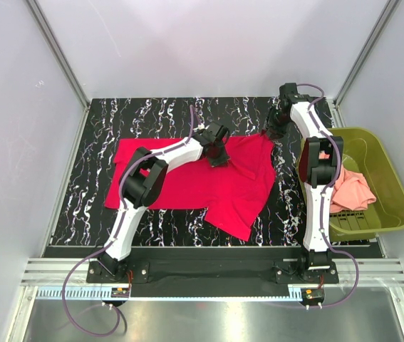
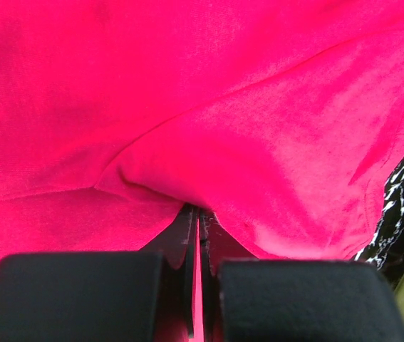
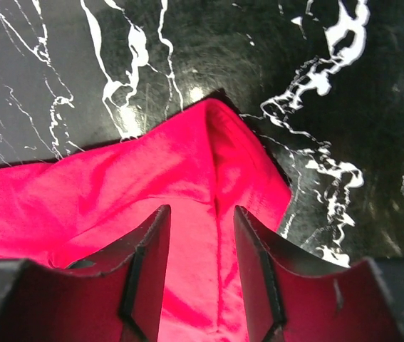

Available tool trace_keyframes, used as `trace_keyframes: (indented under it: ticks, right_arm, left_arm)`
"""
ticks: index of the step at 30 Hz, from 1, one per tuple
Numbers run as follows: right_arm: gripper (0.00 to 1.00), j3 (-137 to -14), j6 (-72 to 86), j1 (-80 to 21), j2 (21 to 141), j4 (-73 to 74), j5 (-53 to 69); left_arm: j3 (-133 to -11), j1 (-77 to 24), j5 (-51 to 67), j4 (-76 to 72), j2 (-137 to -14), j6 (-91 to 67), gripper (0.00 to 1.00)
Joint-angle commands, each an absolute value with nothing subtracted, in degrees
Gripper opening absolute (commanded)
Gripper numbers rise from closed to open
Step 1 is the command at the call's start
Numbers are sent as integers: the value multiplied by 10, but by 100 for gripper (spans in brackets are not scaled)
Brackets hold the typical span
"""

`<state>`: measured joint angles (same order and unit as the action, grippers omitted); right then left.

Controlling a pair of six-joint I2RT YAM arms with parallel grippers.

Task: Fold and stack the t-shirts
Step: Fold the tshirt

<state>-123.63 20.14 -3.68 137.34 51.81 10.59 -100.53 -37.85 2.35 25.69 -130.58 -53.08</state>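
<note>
Desk (image 1: pixel 109 121), black marbled, carries red t-shirt (image 1: pixel 187 182) spread out at centre of top view. Left tool (image 1: pixel 218 158) sits on its upper middle, jaws pinched tight on a fold of red cloth. Right tool (image 1: pixel 273 132) at shirt's upper-right corner, jaws part open, one each side of corner seam, not gripping. Pink t-shirt (image 1: pixel 351 189) bunched in green basket (image 1: pixel 394 214), right edge of frame
</note>
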Motion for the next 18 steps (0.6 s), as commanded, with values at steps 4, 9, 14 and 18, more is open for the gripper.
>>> trace_keyframes:
  ticks: [4, 9, 14, 18]
  right_arm:
    - [49, -1263, 206, -34, 1387, 487, 138]
    - [48, -1277, 214, -34, 1409, 479, 145]
    - [45, -1290, 221, -34, 1434, 463, 150]
    - [32, -1326, 230, -34, 1455, 469, 143]
  left_arm:
    - [-1041, -383, 2, 285, -1312, -497, 0]
    - [-1063, -388, 2, 297, -1310, -483, 0]
    - [-1069, -389, 4, 301, -1305, -470, 0]
    - [-1063, -389, 2, 308, -1296, -461, 0]
